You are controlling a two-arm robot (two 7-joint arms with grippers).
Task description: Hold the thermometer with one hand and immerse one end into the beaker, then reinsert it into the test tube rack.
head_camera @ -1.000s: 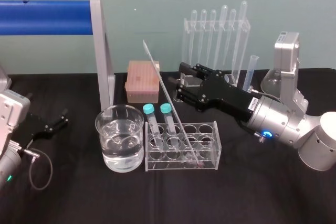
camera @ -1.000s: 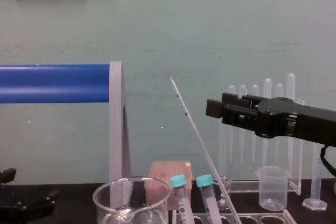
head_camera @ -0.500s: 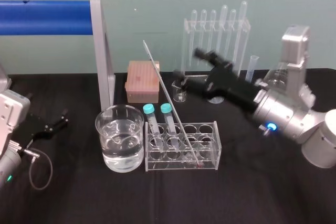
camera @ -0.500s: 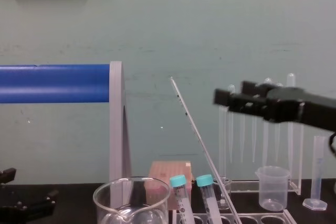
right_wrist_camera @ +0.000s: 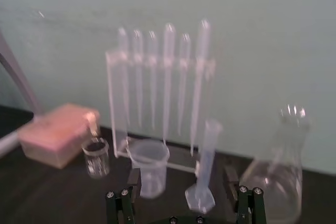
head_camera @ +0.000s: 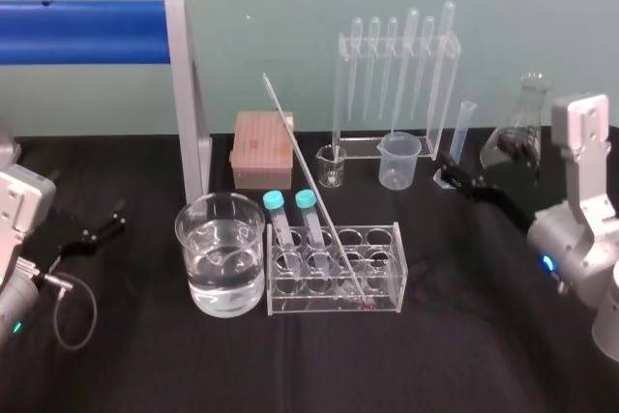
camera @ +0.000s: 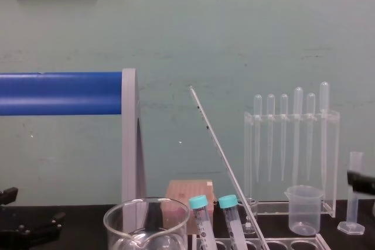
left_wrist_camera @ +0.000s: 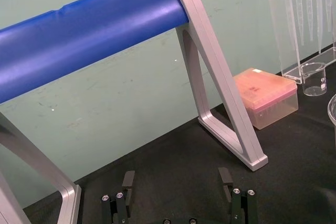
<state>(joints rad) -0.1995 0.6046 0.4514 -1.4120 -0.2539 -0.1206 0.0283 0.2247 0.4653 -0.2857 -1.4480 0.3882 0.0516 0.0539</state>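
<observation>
Thermometer [head_camera: 308, 202]: stands in the rack [head_camera: 397, 258]. Its lower end rests at the rack's floor, right of middle. The stem tilts back and to the left, and its upper end is free above the pink box [head_camera: 263, 150]. Nothing grips it. From the chest camera the thermometer [camera: 222, 159] slants up across the wall.

Rack: on the black counter [head_camera: 290, 365], just right of the beaker [head_camera: 221, 253]; whether the two touch cannot be told. Two teal-capped tubes [head_camera: 280, 224] lean in its left-end holes.

Beaker: upright and part full of clear liquid.

Right tool [head_camera: 455, 177]: low at the counter's right, beside the cylinder [head_camera: 462, 132] and before the flask [head_camera: 517, 137], well apart from the rack. Its wrist camera shows the right tool [right_wrist_camera: 181, 177] with fingers spread and nothing between them.

Left tool [head_camera: 102, 224]: parked at the counter's left, near the blue-barred frame [head_camera: 82, 31]. Its wrist camera shows the left tool [left_wrist_camera: 177, 178] with fingers spread, empty.

Rear row: a pipette stand [head_camera: 397, 65] with six pipettes. Before it stand a plastic beaker [head_camera: 398, 160] and a small glass beaker [head_camera: 331, 166].
</observation>
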